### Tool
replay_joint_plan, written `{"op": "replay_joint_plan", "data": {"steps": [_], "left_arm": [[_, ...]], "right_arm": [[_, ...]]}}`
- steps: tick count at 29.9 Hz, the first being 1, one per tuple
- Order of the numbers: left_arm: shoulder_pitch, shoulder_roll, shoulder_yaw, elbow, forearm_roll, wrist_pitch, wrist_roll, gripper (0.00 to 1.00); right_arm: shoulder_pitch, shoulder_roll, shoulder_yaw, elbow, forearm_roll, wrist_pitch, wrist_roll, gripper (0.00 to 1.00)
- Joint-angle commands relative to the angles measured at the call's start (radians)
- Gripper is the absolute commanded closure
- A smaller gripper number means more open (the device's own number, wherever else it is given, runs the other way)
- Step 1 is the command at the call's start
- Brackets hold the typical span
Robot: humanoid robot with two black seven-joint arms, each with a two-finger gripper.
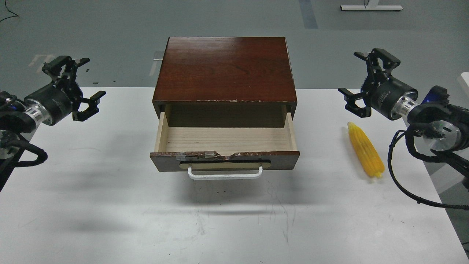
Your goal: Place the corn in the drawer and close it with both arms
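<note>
White desk point(91, 205); drawer point(224, 146) pulled open, nothing inside. Corn point(365, 154) lies on desk right of it, just below right tool point(361, 82). Left tool point(78, 82) well apart. Both spread wide, holding nothing. Tool lettering unreadable.

Two black arms point(40, 106) with silver wrist rings, looping black cables, and clawed two-finger black ends.

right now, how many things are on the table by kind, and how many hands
cabinet with open drawer: 1
corn: 1
robot hands, left hand and right hand, both open: 2
total: 4
</note>
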Motion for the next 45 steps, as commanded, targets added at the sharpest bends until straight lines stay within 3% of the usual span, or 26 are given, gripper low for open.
{"op": "replay_joint_plan", "data": {"steps": [1, 6, 21, 25, 45], "left_arm": [[0.001, -0.005, -0.007, -0.010, 0.000, 0.000, -0.025, 0.02], [0.001, -0.025, -0.005, -0.008, 0.003, 0.000, -0.104, 0.02], [0.005, -0.031, 0.001, -0.007, -0.006, 0.025, -0.094, 0.02], [0.010, -0.033, -0.004, -0.010, -0.008, 0.022, -0.093, 0.02], [0.011, -0.033, 0.007, -0.008, -0.008, 0.033, -0.094, 0.02]], "right_arm": [[0.010, 0.000, 0.002, -0.004, -0.045, 0.037, 0.004, 0.00], [0.012, 0.003, 0.007, -0.006, -0.059, 0.033, 0.008, 0.00], [0.001, -0.023, 0.047, 0.016, -0.057, 0.048, 0.011, 0.00], [-0.022, -0.031, 0.088, 0.012, -0.057, 0.076, 0.056, 0.00], [-0.010, -0.055, 0.013, -0.030, -0.140, 0.056, 0.050, 0.00]]}}
